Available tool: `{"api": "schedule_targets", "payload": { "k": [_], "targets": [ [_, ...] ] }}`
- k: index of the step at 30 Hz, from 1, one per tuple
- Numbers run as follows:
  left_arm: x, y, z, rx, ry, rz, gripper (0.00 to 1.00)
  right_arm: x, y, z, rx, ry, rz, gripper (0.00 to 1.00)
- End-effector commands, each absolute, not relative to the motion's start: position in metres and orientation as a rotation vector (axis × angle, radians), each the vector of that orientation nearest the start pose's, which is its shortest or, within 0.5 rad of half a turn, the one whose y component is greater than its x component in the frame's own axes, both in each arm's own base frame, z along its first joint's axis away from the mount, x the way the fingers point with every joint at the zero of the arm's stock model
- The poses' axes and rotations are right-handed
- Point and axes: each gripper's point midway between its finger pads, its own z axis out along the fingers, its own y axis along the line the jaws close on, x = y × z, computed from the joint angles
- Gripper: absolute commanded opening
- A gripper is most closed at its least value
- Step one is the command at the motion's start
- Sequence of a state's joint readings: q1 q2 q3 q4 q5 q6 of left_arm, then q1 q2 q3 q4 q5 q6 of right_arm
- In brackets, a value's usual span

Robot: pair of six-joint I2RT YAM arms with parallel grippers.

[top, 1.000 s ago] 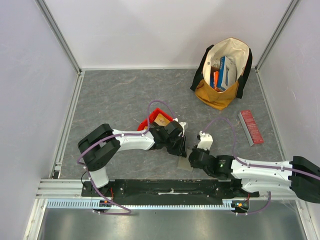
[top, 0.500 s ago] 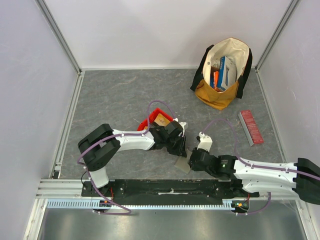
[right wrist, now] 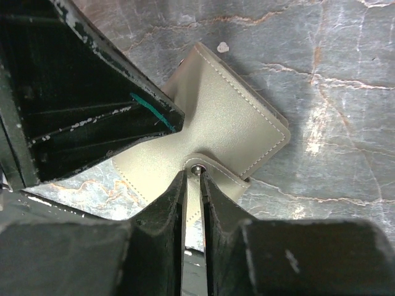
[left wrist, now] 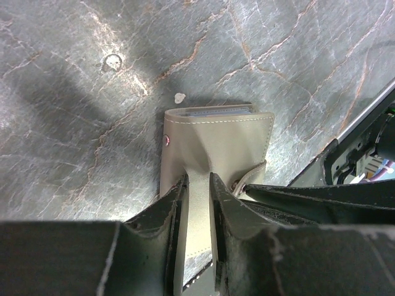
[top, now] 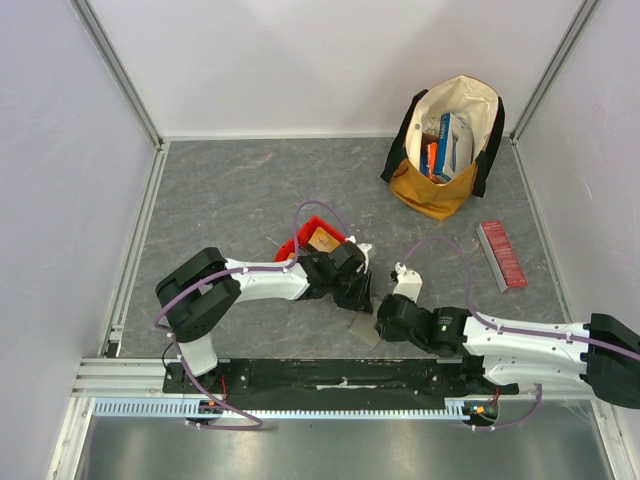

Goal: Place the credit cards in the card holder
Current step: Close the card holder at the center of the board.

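Observation:
The grey-olive card holder [top: 363, 329] lies at the near middle of the table, between my two grippers. In the left wrist view the holder [left wrist: 216, 139] is folded, and thin pale blue card edges [left wrist: 217, 112] show along its far edge. My left gripper [left wrist: 197, 185] is shut on a raised fold of its cover. In the right wrist view my right gripper [right wrist: 192, 179] is shut on the holder's snap strap [right wrist: 213, 168], and the holder's body [right wrist: 231, 120] lies beyond. The left gripper [top: 358, 297] and right gripper [top: 381, 321] almost touch. No loose credit cards show on the table.
A red bin [top: 298, 243] with a tan flat piece in it sits just behind the left gripper. A tote bag [top: 447, 150] with colourful boxes stands at the back right. A long red ribbed box [top: 501, 254] lies at the right. A black rail [top: 330, 375] runs along the near edge.
My right gripper has moved only slightly, towards the near edge, and is still at the card holder. The holder has shifted slightly. The left arm has hardly moved.

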State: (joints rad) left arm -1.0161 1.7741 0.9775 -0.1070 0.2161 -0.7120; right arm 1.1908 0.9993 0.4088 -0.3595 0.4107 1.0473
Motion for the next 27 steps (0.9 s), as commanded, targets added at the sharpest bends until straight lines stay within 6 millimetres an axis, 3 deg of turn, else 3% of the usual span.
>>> {"api": "schedule_targets", "payload": {
  "k": [1,22,27],
  "targets": [
    [0.16,-0.374,0.018,0.532,2.694,-0.861,0.26,0.135,0.211,0.046,0.036,2.46,0.5,0.22],
    [0.153,-0.374,0.015,0.582,2.686,-0.898,0.24,0.148,0.202,0.028,0.068,2.56,0.477,0.16],
    [0.152,-0.373,0.013,0.593,2.69,-0.896,0.24,0.146,0.197,0.014,0.053,2.639,0.431,0.11]
  ]
}}
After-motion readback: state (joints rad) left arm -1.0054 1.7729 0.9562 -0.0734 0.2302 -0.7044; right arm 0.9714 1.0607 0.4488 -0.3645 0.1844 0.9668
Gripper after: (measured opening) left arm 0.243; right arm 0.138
